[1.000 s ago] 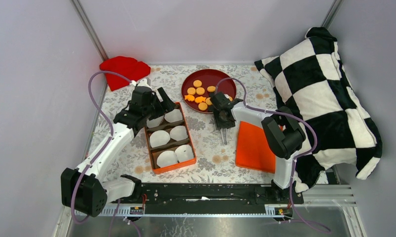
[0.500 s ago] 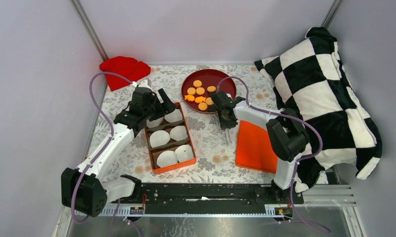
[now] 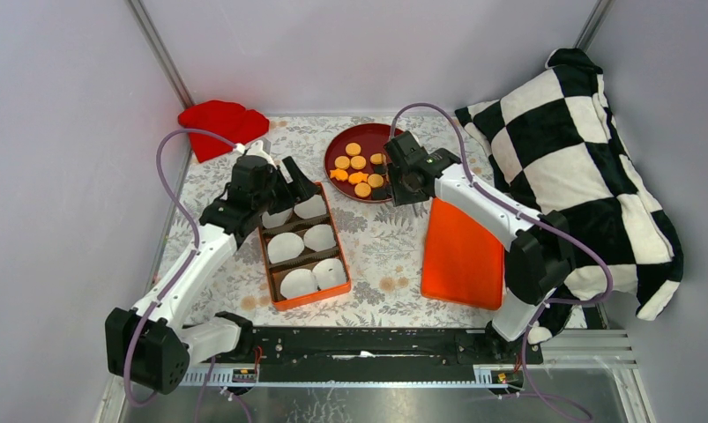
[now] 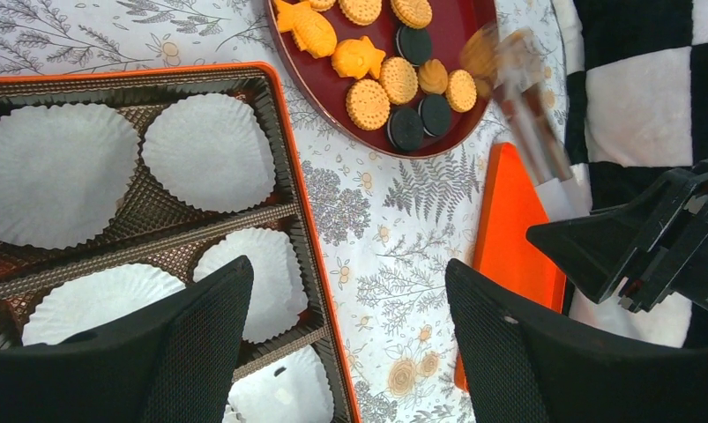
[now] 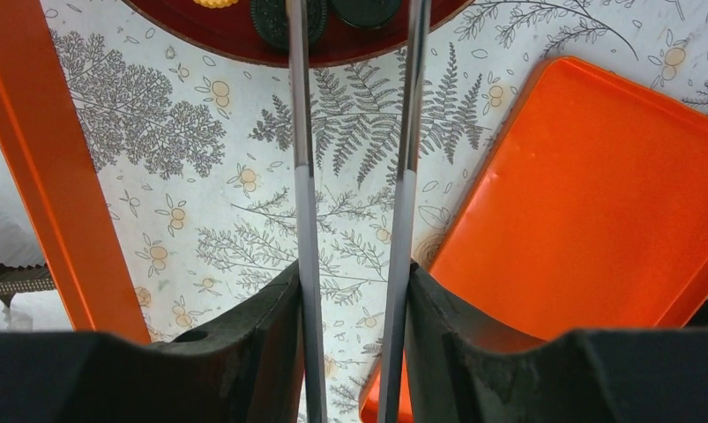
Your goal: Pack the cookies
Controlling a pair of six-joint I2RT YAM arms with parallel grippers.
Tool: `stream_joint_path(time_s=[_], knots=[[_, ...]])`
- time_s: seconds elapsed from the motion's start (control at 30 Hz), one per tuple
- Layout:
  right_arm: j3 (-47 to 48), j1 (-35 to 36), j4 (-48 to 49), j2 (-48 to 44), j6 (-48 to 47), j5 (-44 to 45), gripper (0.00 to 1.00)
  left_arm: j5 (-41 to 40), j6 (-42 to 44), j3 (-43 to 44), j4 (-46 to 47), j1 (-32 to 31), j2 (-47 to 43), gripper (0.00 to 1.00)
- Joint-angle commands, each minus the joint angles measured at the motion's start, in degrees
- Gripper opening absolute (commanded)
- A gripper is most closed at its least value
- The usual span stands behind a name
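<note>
Floral tablecloth (image 3: 376,256) across the whole bench, grey walls around. Nearest, just this side of the red plate (image 3: 372,134) and to its left: orange box (image 3: 313,297) with a brown ribbed insert, white paper cups (image 3: 286,248) in its compartments, no cookie visible in them. Just this side of the plate and to its right: flat orange lid (image 3: 460,256). Above the box end closest to the plate: left gripper (image 4: 346,273), jaws spread wide, nothing between them. At the plate's near-right rim: right gripper (image 5: 352,273), fingers clamped on metal tongs (image 5: 299,176), blades parted, tips past the black cookies (image 4: 406,129) at that rim. On the plate itself: all the cookies (image 3: 357,163), mostly orange rounds, a few black, two fish-shaped, packed close, some touching. Beyond the plate to the left: red cloth (image 3: 219,123); to its right, checked pillow (image 3: 579,150).

Packing apparently not begun; likely step, pinching a first cookie. Hazards, as judged:
- thin blades skating off a flat disc and flicking it off the plate
- catching two touching cookies at once
- squeezing too hard and cracking one
- tongs twisting in the fingers
- on the carry to the box, brushing the left gripper or crumpling a light cup
</note>
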Motion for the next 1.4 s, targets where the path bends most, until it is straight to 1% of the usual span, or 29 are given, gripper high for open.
stream_joint_path(time_s=[0.0,0.1,0.3,0.4,0.47,0.73,0.93,1.37], knots=[[4.94,-0.06,-4.89,-0.49,-1.44,1.32,0.45,2.88,-0.08,-0.3,3.35,-0.04,-1.16,0.85],[6.32,0.0,-7.05,0.28,-1.59,1.17,0.45,3.88,-0.22,-0.37,3.38,-0.04,-1.63,0.85],[3.51,-0.06,-3.9,-2.28,-1.44,1.69,0.45,2.34,0.33,-1.92,3.41,-0.04,-3.54,0.85],[3.62,-0.05,-3.11,-1.98,-1.99,2.03,0.52,2.33,0.57,-1.81,3.34,0.03,-3.29,0.85],[3.92,-0.01,-2.68,-1.15,-2.38,2.99,0.53,2.37,0.57,-1.69,3.44,0.01,-2.96,0.85],[6.44,-0.05,0.06,4.54,-3.79,4.07,0.53,2.48,0.62,-1.73,3.64,0.01,-2.38,0.85],[13.01,0.0,-0.18,12.12,-4.6,3.69,0.52,2.08,1.05,-1.28,3.34,0.01,-2.11,0.85],[23.57,-1.56,-0.95,22.06,-5.01,3.81,0.52,1.21,2.13,-1.09,3.23,-0.04,-0.41,0.85]])
